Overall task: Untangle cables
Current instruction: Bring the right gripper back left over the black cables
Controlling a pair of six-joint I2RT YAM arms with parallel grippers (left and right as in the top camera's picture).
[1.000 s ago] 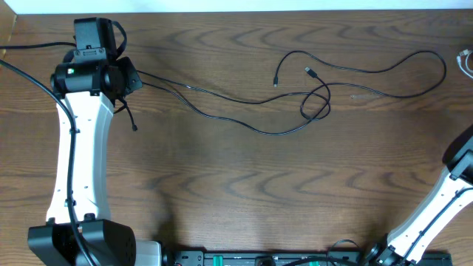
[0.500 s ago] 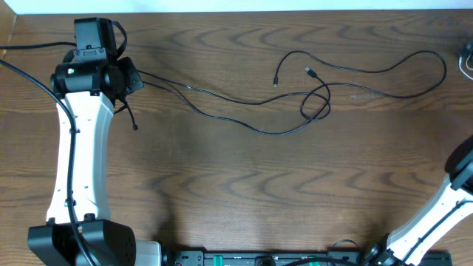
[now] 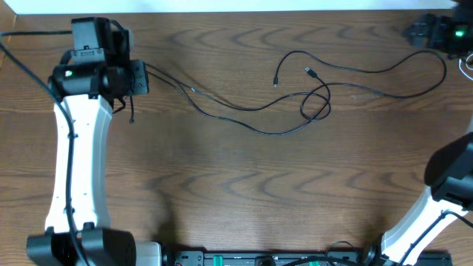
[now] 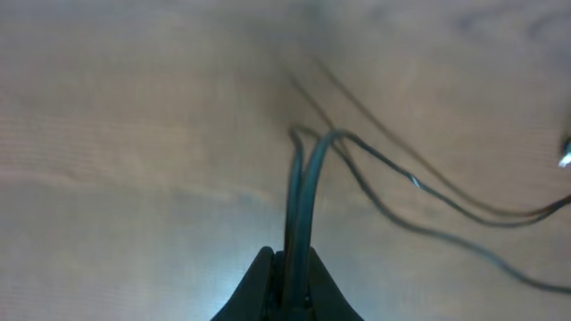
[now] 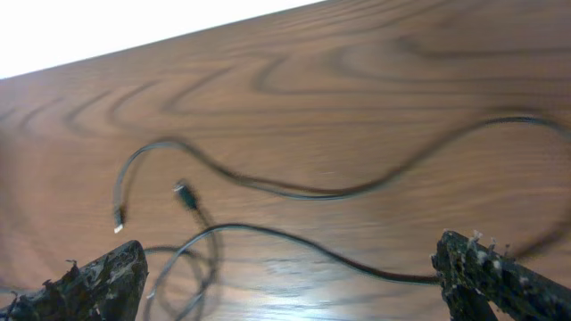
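- Left gripper point(image 3: 139, 77): sits at about 10 o'clock on the table point(image 3: 244, 192). Its jaws are pressed together on two black cable strands.
- Left wrist view: the left gripper point(image 4: 288, 272) pinches both strands side by side between its fingertips. The strands rise from the tips, bend over, and trail off toward 4 o'clock across the wood.
- Black cables point(image 3: 260, 131): from the pinch they run toward 3 o'clock over the table top. They cross in a small loop point(image 3: 316, 103) just right of centre.
- Plug ends: one plug point(image 3: 276, 83) lies at 11 o'clock of the loop. A second plug point(image 3: 310, 72) lies at 12 o'clock of the loop. Both are flat on the wood and free of either gripper.
- Long strand: one black strand sweeps from the second plug toward 2 o'clock, curves near the right edge, and returns to the loop.
- Right gripper point(image 3: 415, 31): hangs at the 1 o'clock corner with its fingers spread wide and nothing between them.
- Right wrist view: the right gripper point(image 5: 290, 281) has the black cables point(image 5: 294, 190) and both plugs lying between and beyond its spread fingertips, untouched.
- White cable point(image 3: 466, 65): only a short piece shows at the 3 o'clock edge, cut off by the frame.
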